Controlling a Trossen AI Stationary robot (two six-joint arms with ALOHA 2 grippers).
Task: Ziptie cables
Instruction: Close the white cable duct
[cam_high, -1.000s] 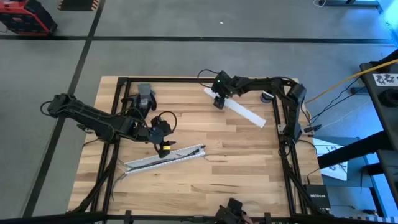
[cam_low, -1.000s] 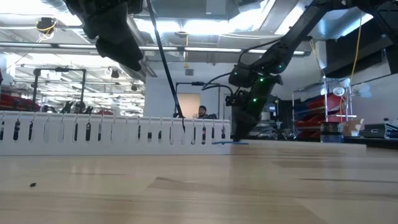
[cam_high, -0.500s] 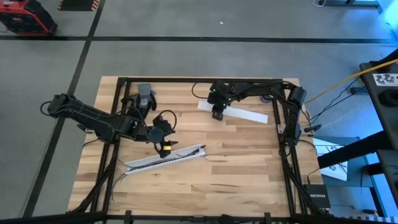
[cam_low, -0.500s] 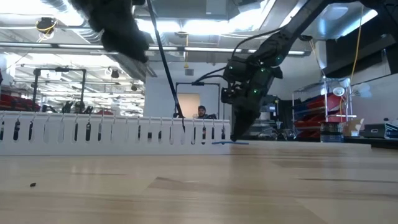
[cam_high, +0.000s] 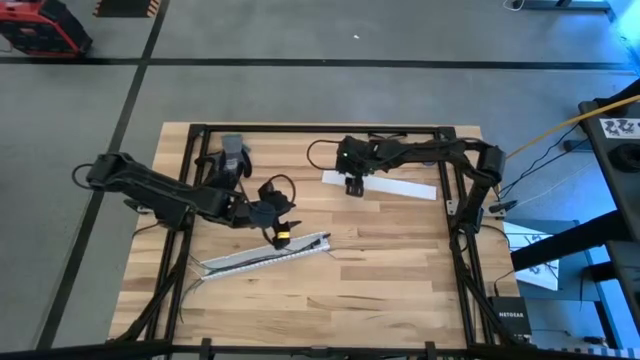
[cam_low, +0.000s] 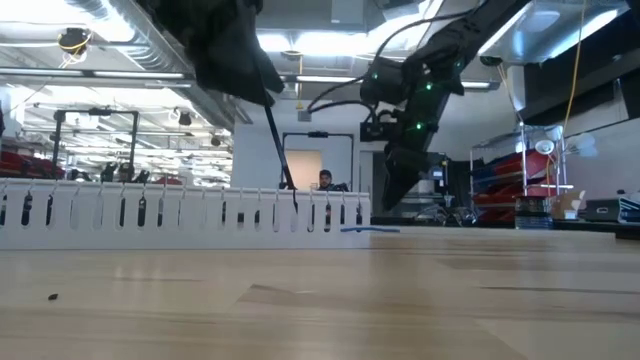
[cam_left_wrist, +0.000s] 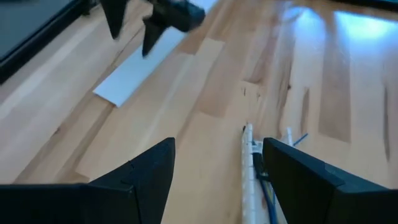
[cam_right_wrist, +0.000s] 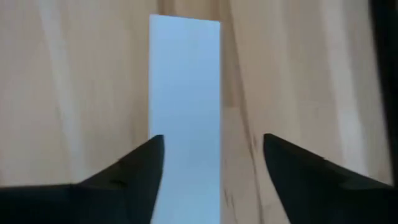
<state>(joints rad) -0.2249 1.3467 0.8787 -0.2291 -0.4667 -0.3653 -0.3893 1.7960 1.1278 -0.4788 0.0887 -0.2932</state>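
The left arm reaches in from the table's left edge, elbow bent, its wrist angled toward the table's middle; the left gripper (cam_high: 281, 236) is held high with its fingers (cam_left_wrist: 143, 171) spread apart. The right arm stretches from the right edge across the far side, its right gripper (cam_high: 353, 186) pointing down, fingers (cam_right_wrist: 146, 158) parted

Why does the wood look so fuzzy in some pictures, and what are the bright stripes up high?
Left wrist view: the table and white strip are soft, out of focus. Right wrist view: the white strip is blurred and bluish. Low view: the near tabletop is blurry, and the bright stripes are ceiling lights glaring. High view: sharp, evenly lit.
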